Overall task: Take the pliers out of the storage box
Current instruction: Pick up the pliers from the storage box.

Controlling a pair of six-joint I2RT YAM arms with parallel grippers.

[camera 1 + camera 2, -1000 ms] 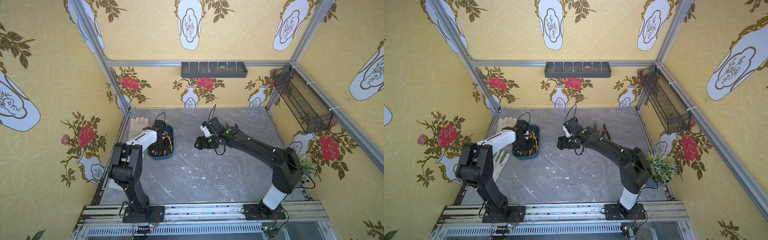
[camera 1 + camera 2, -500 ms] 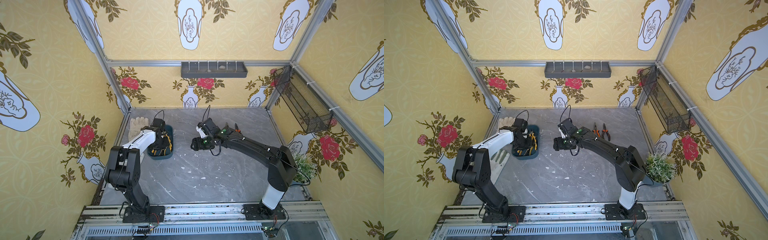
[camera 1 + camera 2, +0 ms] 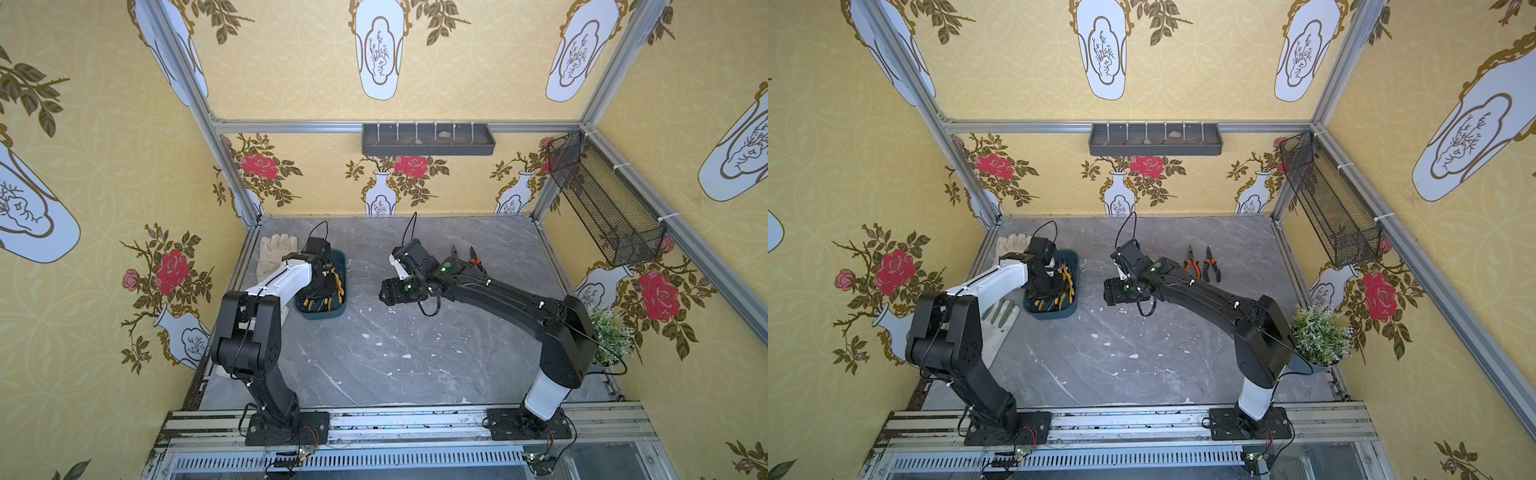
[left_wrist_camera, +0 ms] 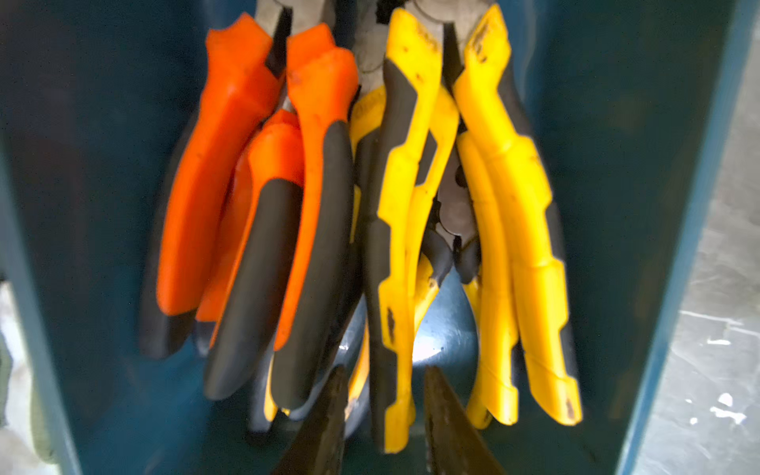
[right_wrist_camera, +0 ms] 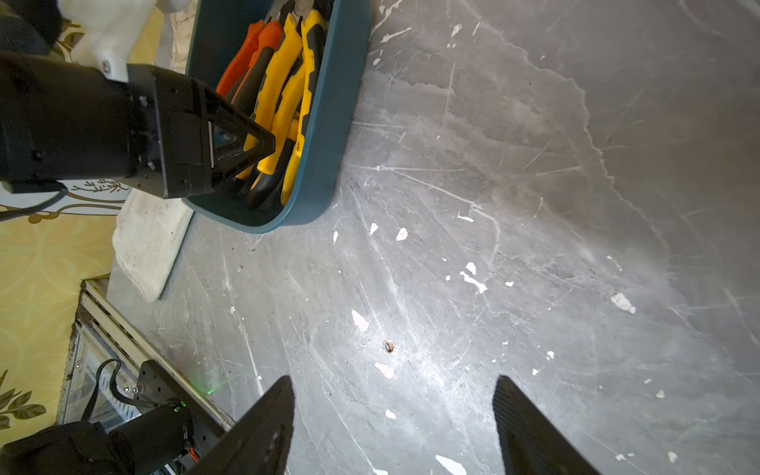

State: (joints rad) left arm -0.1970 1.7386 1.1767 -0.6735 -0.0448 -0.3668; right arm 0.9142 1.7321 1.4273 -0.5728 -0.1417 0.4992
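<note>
Pliers (image 4: 395,230), orange and yellow handles, piled in the storage box (image 4: 617,164) right under the left tool (image 4: 386,415). Its tips sit a little apart astride one yellow handle, not pinching it as far as the blur shows. Right tool (image 5: 392,427) is spread wide over the worktop (image 5: 534,205), holding nothing, the box just off to its side.

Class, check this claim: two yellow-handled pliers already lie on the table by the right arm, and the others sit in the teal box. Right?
Wrong colour: the two pliers on the table have orange handles, not yellow, as a top view shows. The other pliers do sit in the storage box.
</note>
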